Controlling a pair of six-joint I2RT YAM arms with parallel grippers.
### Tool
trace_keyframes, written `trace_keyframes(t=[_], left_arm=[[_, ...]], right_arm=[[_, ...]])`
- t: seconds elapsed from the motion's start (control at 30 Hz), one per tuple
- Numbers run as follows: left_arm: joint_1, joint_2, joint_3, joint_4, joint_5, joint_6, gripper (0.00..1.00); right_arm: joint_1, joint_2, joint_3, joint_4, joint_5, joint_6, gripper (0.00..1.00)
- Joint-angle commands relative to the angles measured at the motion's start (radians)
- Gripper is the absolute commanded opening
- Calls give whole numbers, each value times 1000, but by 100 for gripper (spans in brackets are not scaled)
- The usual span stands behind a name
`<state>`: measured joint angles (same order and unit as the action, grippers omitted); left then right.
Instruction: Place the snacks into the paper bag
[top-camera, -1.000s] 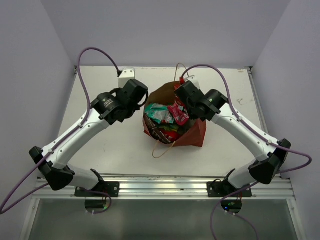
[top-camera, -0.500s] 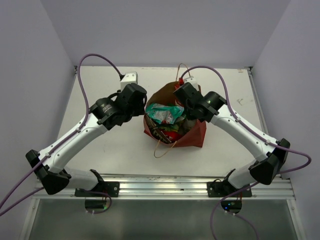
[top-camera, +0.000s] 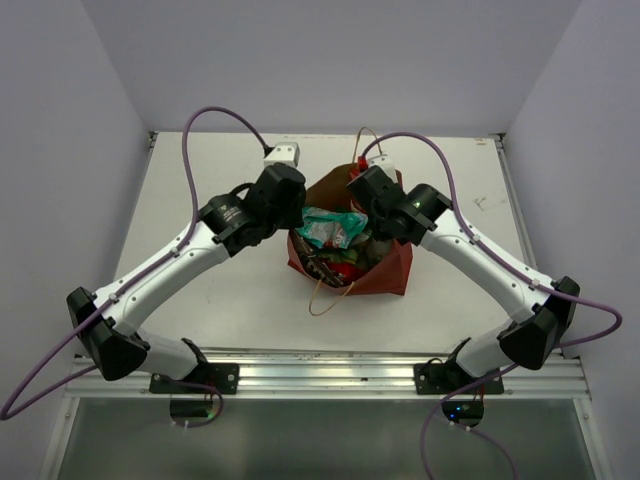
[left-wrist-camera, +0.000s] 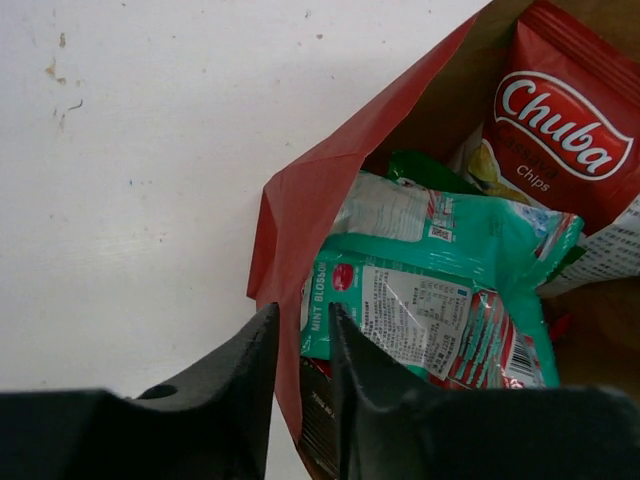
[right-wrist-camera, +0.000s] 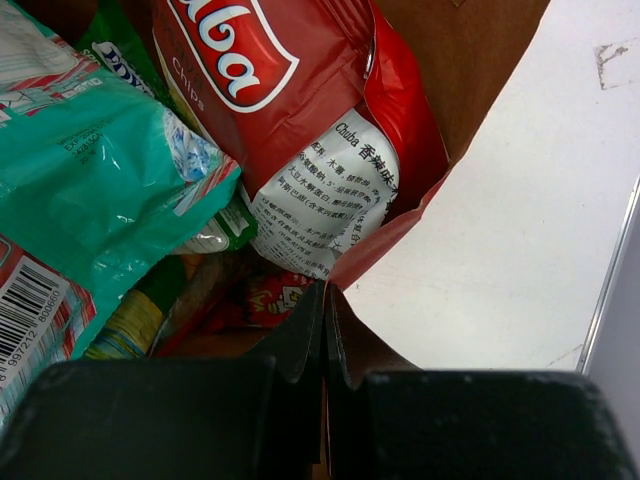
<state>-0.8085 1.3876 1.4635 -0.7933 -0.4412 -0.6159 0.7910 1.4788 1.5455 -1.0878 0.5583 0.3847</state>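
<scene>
The reddish-brown paper bag (top-camera: 395, 270) stands upright mid-table and holds the snacks. A white and red Chuba chip bag (left-wrist-camera: 565, 130) leans at its back and also shows in the right wrist view (right-wrist-camera: 290, 90). A teal mint packet (left-wrist-camera: 440, 290) lies on top. A green packet (left-wrist-camera: 425, 170), a red candy bag (right-wrist-camera: 275, 295) and a dark brown bag (left-wrist-camera: 320, 420) show beneath. The pink packet is hidden. My left gripper (left-wrist-camera: 300, 330) is open and straddles the bag's left wall. My right gripper (right-wrist-camera: 325, 300) is shut on the bag's right wall.
Tan cord handles hang at the bag's front (top-camera: 325, 298) and back (top-camera: 362, 140). White table (top-camera: 210, 290) lies to the left and right of the bag. A metal rail (top-camera: 320, 375) runs along the near edge. Grey walls close in on three sides.
My left gripper moved right, up to the bag's left rim. The pink packet seen under my right gripper a second ago is gone from view, and that gripper sits at the bag's right wall.
</scene>
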Motion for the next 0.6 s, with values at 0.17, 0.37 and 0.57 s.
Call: trace_keyframes(t=[0.17,0.37,0.57], left_arm=[[-4,50,-9,2,-43,47,0],[-6,5,82,-140,-178,-8,0],[-27,-1,202,-276,-200,-76,0]], right_arm=[[5,-20,-21,60,-38,43,0],[5,-18,50,22,-37,29,0],[7,-6,70,11,-47,36,0]])
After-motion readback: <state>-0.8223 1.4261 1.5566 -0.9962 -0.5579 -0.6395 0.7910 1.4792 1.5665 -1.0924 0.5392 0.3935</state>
